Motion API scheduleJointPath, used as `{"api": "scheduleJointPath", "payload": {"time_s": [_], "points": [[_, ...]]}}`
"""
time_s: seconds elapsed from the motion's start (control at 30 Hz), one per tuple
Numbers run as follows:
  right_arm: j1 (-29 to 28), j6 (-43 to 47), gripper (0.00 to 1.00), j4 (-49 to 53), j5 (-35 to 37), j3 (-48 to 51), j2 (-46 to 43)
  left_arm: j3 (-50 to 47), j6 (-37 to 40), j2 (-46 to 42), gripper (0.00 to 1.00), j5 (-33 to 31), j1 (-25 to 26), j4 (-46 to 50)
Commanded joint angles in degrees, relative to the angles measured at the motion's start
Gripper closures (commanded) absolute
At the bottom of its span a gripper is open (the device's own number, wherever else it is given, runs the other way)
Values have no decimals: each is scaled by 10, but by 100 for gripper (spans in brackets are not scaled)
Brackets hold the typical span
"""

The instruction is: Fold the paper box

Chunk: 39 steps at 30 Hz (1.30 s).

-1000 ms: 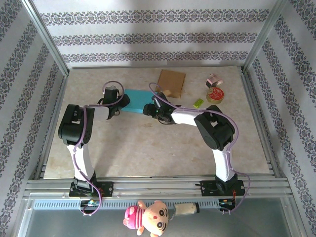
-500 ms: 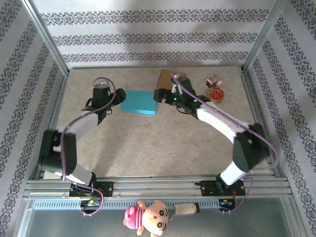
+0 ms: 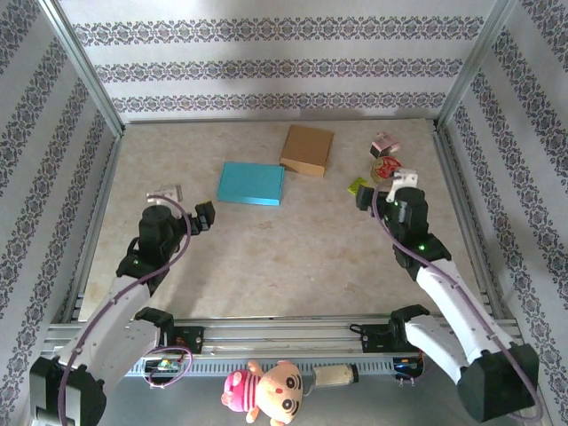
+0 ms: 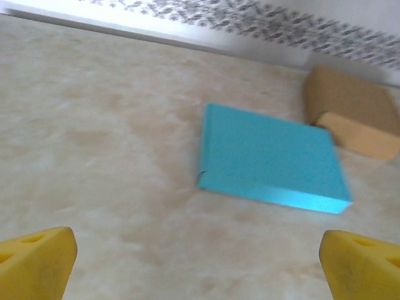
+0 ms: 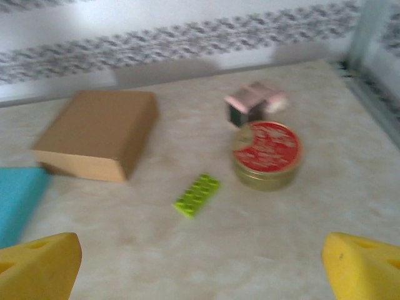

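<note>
Table point(image 3: 293, 257): pale marbled top, walled on three sides with patterned paper.
Blue box point(image 3: 251, 184): lies flat and closed on the table, a little far and left of centre, well apart from both grippers.
Brown box point(image 3: 308, 149): sits just far-right of the blue box, and the top view shows their corners meeting.
Left gripper point(image 3: 203, 216): hangs over the table near-left of the blue box and is aimed toward it. Its yellow fingertips point(image 4: 37, 262) sit in the two bottom corners of the wrist view, so the jaws are wide with nothing between them.
Right gripper point(image 3: 364, 197): hangs over the right side of the table, just near of the green brick. Its jaws are also wide and hold nothing.
Green brick point(image 5: 197, 194): lies flat between the brown box and the tin.
Tin point(image 5: 267, 153): round with a red lid, on the far right of the table.
Pink block point(image 5: 253, 103): sits just far of the tin; it is blurred, so its detail is unclear.
Plush toy point(image 3: 266, 390): lies near of the rail, off the table.
</note>
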State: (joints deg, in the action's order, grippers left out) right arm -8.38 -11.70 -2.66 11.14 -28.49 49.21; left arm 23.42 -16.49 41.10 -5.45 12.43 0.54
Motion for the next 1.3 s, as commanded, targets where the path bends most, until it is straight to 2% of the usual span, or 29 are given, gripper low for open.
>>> {"api": "scheduleJointPath", "payload": {"time_s": [0.0,0.03,0.13,0.17,0.2,0.27,0.33,0.37,0.4,0.43,0.53,0.6,0.67,0.73,0.77,0.8,0.87,0.93,1.07,1.27], "points": [[40,62,2,-133,-3,83,11,-51,31,-53,1,-137,4,-11],[44,78,2,-171,-5,117,27,-59,33,-68,1,-162,4,-18],[49,102,2,-262,-25,143,104,-91,103,-83,1,-180,4,-88],[48,109,2,-246,-37,123,124,-95,122,-77,1,-185,3,-99],[49,112,2,-272,-57,117,143,-99,137,-67,1,-190,3,-108],[46,112,2,-396,-78,122,211,-113,171,-33,1,-186,-1,-137],[37,148,2,-422,-92,81,290,-129,191,5,1,-164,-9,-179],[53,126,2,-466,-93,56,359,-138,197,25,1,-139,-20,-211],[98,80,2,-558,-143,71,398,-146,197,47,1,-106,-36,-245],[117,62,2,-575,-166,100,392,-142,197,63,1,-81,-49,-255],[110,73,2,-539,-155,92,381,-140,170,142,0,-7,-106,-350],[89,87,2,-526,-115,92,383,-134,136,227,0,59,-156,-454],[84,93,2,-512,-108,70,382,-113,107,311,0,117,-190,-525],[83,94,2,-513,-107,70,381,-85,98,384,0,158,-207,-563],[82,94,2,-512,-107,70,382,-74,92,437,0,162,-208,-601],[82,94,2,-512,-106,70,381,-69,106,488,0,201,-204,-662],[81,95,2,-511,-105,70,381,-52,150,513,0,171,-164,-643],[80,96,2,-511,-104,70,381,-17,151,497,0,165,-165,-544],[80,96,2,-511,-104,69,382,-19,147,501,0,125,-156,-558],[80,97,2,-510,-104,69,382,-22,149,502,0,134,-156,-566]]}}
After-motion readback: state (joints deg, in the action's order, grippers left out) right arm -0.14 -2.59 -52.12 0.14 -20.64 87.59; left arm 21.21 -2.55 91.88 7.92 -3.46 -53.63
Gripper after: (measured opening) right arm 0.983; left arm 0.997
